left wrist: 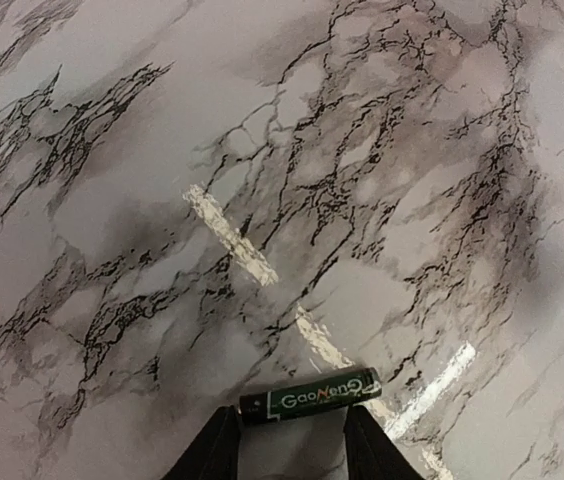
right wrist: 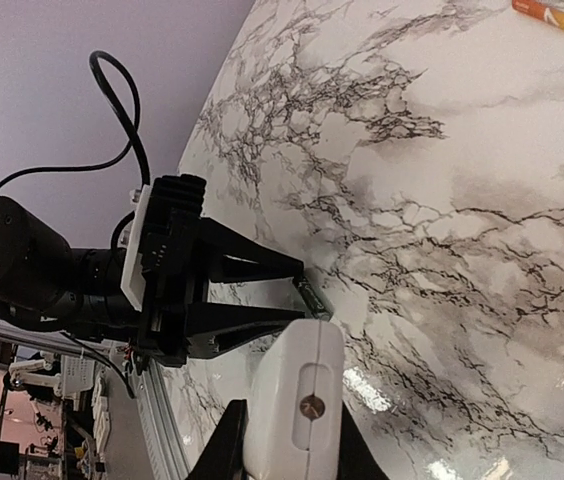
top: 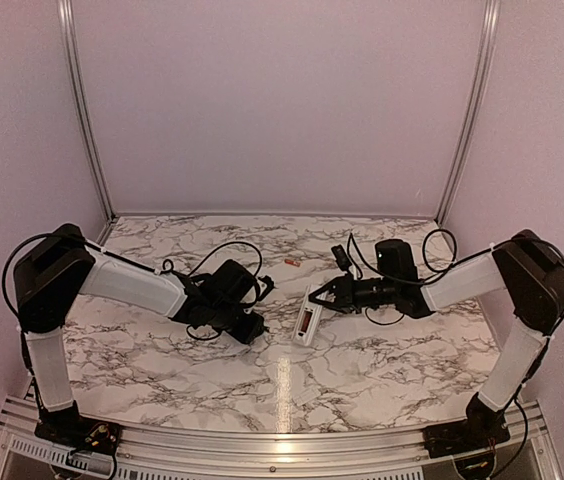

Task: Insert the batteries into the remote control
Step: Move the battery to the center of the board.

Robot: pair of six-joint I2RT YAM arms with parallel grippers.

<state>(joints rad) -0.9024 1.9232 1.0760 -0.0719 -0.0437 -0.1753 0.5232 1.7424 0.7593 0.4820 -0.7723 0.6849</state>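
Left arm (top: 132, 282): white shell links between bulky black joint housings.
Right arm (top: 462, 280): matching white links, black elbow and wrist blocks.
Cables (right wrist: 138, 115): thin black leads, looped off each wrist.
Bases (top: 72, 435): black mounts, orange-red wiring showing.
Wrist plate (right wrist: 137, 250): white, flat, behind a ribbed black block (right wrist: 177, 200).
Jaws: black, slim, tapering to points.

Robot lab booth: marble-patterned tabletop (top: 362, 380), plain lilac walls (top: 282, 100), aluminium frame rails (top: 83, 110), cluttered equipment (right wrist: 57, 385) beyond.
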